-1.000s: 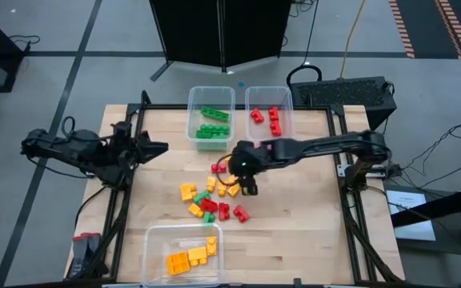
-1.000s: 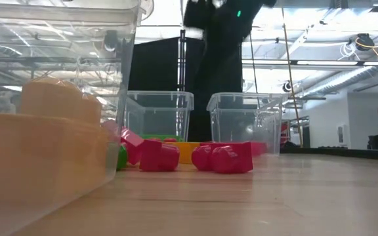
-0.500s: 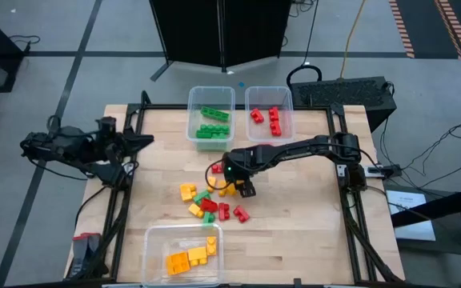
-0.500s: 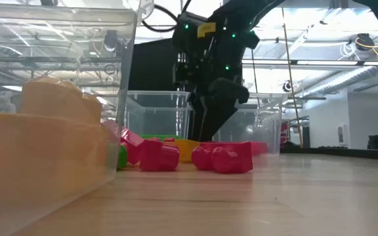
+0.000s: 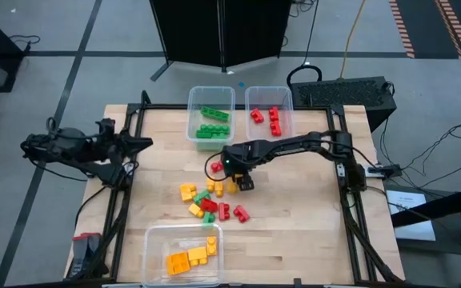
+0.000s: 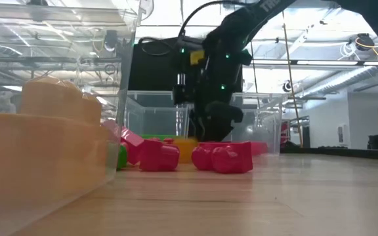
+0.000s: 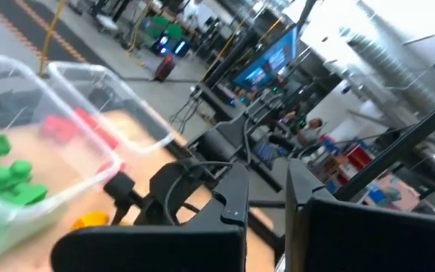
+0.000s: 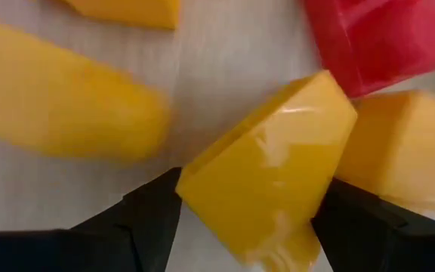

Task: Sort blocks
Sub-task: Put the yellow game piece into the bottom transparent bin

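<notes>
Your right gripper [image 8: 244, 215] is down in the loose blocks [image 5: 210, 196] at mid-table, fingers spread either side of a yellow block [image 8: 266, 166], not visibly clamped. Your left gripper [image 5: 144, 142] waits closed and empty beyond the table's [image 5: 294, 232] left edge.

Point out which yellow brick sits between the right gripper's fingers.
The yellow plastic brick bracketed by the right gripper's open fingers, tilted corner-up; other yellow bricks lie outside them.

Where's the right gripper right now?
In the high view the right gripper is low over the loose pile mid-table, just below the green tub, its open fingers straddling a yellow block.
</notes>
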